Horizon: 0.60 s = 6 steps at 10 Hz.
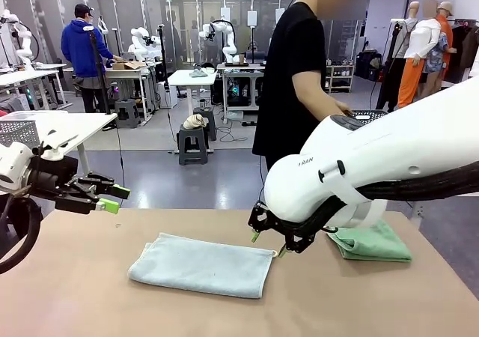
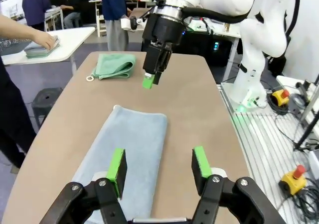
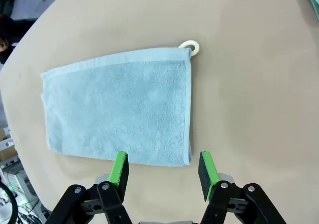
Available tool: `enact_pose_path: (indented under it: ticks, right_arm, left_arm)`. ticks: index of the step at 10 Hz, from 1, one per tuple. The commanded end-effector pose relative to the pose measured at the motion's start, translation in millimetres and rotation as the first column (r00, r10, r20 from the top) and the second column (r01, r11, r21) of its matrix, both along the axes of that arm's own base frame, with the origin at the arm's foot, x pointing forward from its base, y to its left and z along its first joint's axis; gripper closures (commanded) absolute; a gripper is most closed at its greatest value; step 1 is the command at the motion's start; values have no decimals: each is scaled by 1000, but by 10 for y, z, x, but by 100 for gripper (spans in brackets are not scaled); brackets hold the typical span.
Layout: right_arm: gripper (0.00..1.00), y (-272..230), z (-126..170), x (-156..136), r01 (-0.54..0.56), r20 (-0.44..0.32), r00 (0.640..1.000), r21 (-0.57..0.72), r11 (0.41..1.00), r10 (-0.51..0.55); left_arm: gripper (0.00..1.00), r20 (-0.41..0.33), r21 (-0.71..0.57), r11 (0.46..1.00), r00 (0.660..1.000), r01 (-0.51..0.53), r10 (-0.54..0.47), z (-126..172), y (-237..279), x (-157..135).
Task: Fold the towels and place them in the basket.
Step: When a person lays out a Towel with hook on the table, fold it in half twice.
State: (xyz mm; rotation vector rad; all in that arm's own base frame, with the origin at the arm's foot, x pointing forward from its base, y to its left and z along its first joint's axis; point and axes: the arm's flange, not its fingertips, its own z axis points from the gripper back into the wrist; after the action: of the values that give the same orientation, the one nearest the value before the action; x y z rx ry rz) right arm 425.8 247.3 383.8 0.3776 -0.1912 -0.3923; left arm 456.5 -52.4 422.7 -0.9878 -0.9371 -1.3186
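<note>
A pale blue towel (image 1: 202,266) (image 2: 127,149) (image 3: 119,112) lies folded flat on the tan table, a white loop ring (image 3: 192,46) at one corner. The green towel (image 1: 370,243) (image 2: 114,64) sits folded at the table's right side, partly behind my right arm. My right gripper (image 1: 268,245) (image 2: 149,80) (image 3: 163,169) hangs open just above the blue towel's right edge, with nothing between its fingers. My left gripper (image 1: 112,198) (image 2: 158,167) is open and empty, raised off the table's left end and pointing along the blue towel. The dark mesh basket (image 1: 372,115) peeks out behind my right arm.
A person in black stands at the far side with one hand (image 2: 47,41) resting on a folded cloth on a white side table (image 2: 75,40). A paler grey mesh basket (image 1: 19,131) stands at far left. Bare tabletop (image 1: 90,292) lies in front of the blue towel.
</note>
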Motion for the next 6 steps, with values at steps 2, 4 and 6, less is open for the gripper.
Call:
enact_pose_path:
  ticks: [2, 4, 6]
  right_arm:
    - [28, 206, -234, 161, 101, 59, 993, -38, 994, -99]
    - [28, 245, -422, 243, 108, 80, 991, -39, 993, -104]
    - [28, 315, -573, 271, 119, 72, 991, -76, 990, -113]
  left_arm:
    - [33, 2, -13, 1000, 1000, -4, 4, 19, -3, -7]
    - [33, 2, -13, 1000, 1000, -4, 4, 19, -3, -7]
    - [33, 2, -13, 1000, 1000, -4, 4, 19, -3, -7]
